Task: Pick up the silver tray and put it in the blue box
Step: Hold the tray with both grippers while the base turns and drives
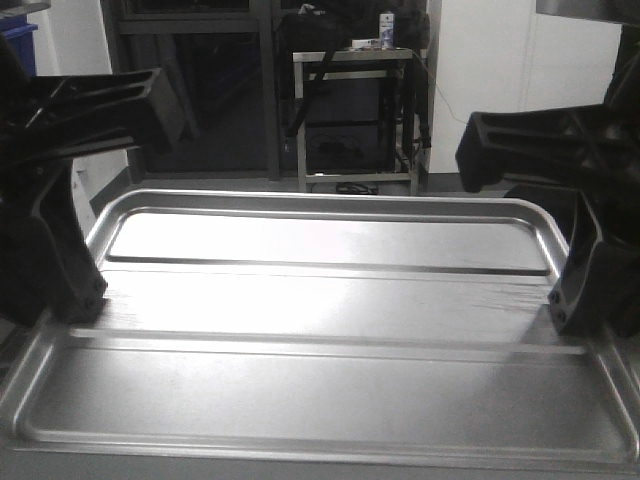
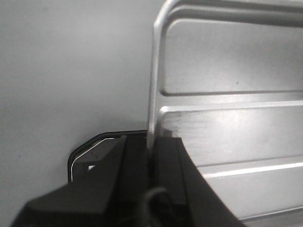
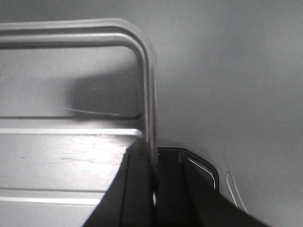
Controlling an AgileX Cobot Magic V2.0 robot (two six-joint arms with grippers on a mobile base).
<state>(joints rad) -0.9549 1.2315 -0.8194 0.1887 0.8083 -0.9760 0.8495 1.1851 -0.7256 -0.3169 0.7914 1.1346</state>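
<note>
- Background room holds a grey metal-frame table [image 1: 300, 120].
- Left gripper [image 2: 150, 142] clamps left rim of shallow rectangular brushed-metal silver tray [image 1: 320, 300].
- Right gripper [image 3: 154, 158] clamps opposite rim.

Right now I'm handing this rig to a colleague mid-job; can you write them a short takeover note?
Left gripper: shut on the silver tray's left rim.
Right gripper: shut on its right rim.
Tray is level between them.
Done: both-sided grasp.
Left: carry it into the blue box, probably the blue corner at the front view's top left.
</note>
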